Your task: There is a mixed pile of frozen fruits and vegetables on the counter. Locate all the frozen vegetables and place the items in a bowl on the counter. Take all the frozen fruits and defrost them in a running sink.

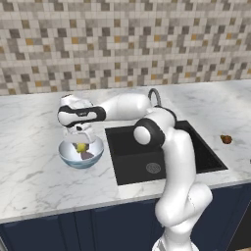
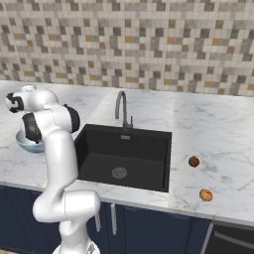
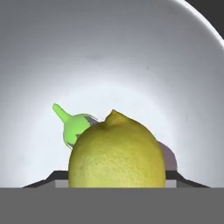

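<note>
1. Gripper (image 1: 81, 142) hangs over the bowl (image 1: 96, 151), pointing down into it, on the counter (image 1: 34, 166) left of the sink (image 1: 128, 162).
2. Jaws sit partway apart on a yellow-green ball (image 3: 117, 153); in the hand view the ball sits between the finger tips, lemon-like with a small nub on top. Looks gripped, contact at the tips mostly hidden.
3. Left base view shows the same yellow ball (image 1: 80, 147) just under the hand, inside the bowl rim.
4. Purple-brown lump (image 1: 87, 155) lies on the bowl floor beside the ball; hand view shows its bright green stem (image 3: 70, 122) poking out behind the ball.
5. Sink is black with a round grey drain (image 2: 119, 172); curved faucet (image 2: 121, 109) at its back edge.
6. Two orange-brown pieces on the counter right of the sink, well apart from the bowl: one darker (image 2: 194, 161), one nearer the front edge (image 2: 206, 195).
7. Bowl in the right base view (image 2: 27, 144) is partly hidden by the arm.
</note>
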You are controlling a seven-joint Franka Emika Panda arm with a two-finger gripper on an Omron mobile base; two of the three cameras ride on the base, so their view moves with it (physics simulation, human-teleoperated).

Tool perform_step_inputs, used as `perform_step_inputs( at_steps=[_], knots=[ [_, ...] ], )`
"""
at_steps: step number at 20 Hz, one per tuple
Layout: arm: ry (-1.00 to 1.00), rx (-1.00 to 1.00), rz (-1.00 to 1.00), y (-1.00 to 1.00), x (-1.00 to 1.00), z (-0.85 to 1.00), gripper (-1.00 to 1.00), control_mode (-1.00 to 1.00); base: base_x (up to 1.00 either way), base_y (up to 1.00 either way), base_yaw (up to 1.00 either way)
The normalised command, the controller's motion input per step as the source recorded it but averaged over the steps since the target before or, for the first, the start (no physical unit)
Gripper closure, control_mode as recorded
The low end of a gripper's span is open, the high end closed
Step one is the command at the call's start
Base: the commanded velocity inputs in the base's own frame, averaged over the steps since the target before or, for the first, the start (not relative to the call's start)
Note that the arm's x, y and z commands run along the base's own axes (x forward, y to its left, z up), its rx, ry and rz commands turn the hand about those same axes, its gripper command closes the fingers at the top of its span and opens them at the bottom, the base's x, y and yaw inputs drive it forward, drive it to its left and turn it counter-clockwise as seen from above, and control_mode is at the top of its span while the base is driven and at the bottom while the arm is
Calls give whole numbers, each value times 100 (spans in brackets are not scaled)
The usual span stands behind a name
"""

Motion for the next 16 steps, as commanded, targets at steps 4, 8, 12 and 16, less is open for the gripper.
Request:
perform_step_inputs(
  at_steps=[4,8,12,16],
  knots=[
    [0,-3,0,-13,-17,41,-100,-100,0,0,0],
    [-1,-2,-1,-19,-25,32,-100,-100,0,0,0],
    [-3,-5,2,-48,-22,63,-100,-100,0,0,0],
    [-7,-1,-1,-70,-37,41,-100,-100,0,0,0]
  ],
)
